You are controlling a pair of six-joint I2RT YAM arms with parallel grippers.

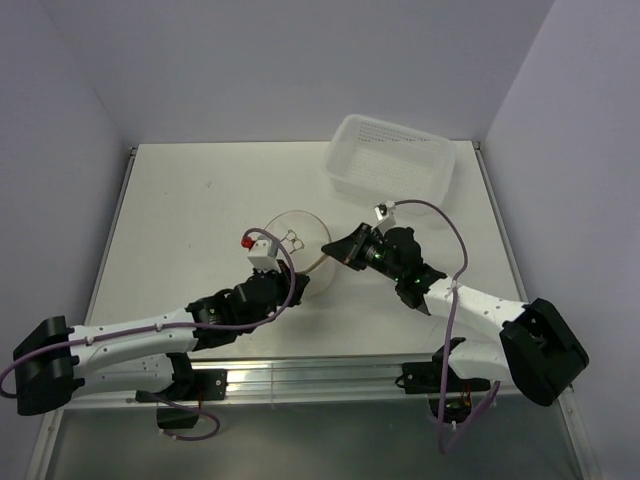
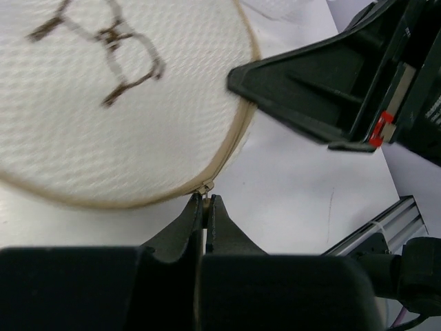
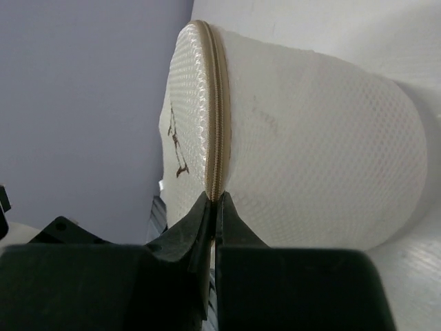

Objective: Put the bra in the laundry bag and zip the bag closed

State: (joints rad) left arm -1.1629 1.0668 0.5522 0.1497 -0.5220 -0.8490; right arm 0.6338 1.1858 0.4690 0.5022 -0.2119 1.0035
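The laundry bag point(image 1: 296, 238) is a round white mesh drum with a beige zip rim, its lid bearing a dark bra icon point(image 2: 110, 41). It sits mid-table between the two arms. My left gripper point(image 2: 205, 200) is shut on the zip pull point(image 2: 204, 187) at the bag's near rim. My right gripper point(image 3: 216, 198) is shut on the beige zip rim point(image 3: 219, 124) at the bag's right side; it also shows in the top view point(image 1: 330, 249). The bag's mesh wall point(image 3: 324, 152) takes up the middle of the right wrist view. The bra is hidden.
A rectangular white perforated plastic basket point(image 1: 391, 158) stands at the back right of the table point(image 1: 190, 200). Purple walls close in the far side and both flanks. The right arm's fingers point(image 2: 303, 96) show in the left wrist view.
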